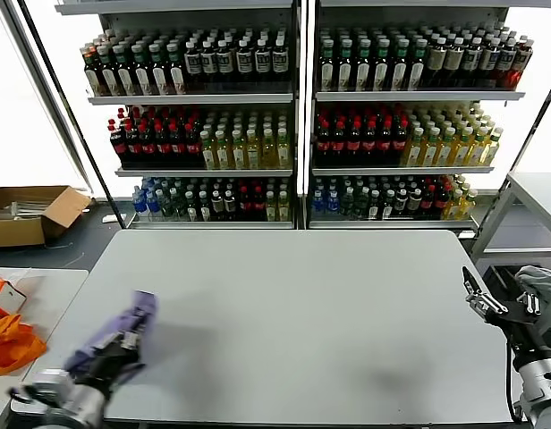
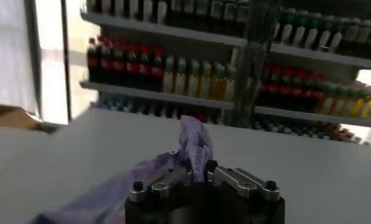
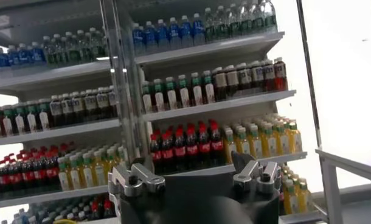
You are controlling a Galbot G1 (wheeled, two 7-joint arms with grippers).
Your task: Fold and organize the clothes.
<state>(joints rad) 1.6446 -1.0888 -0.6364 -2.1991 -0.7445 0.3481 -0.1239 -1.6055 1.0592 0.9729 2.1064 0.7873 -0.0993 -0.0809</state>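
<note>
Lower left of the head view: the left gripper (image 1: 125, 344) pinches a limp lavender T-shirt (image 1: 123, 331) over the table (image 1: 302, 313); light, floppy, best gripped at a hem. Right gripper (image 1: 477, 299) spread, idle.

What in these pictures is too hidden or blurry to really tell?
- Purple T-shirt: bunched in the left hand and blurred in the head view; any print or fold is unreadable.
- Same shirt, left wrist view: the bottom edge cuts it off.
- Orange fabric: cut by the head view's left edge.
- Bottle labels: too small.
- Right hand: empty, at the table's right edge.
</note>
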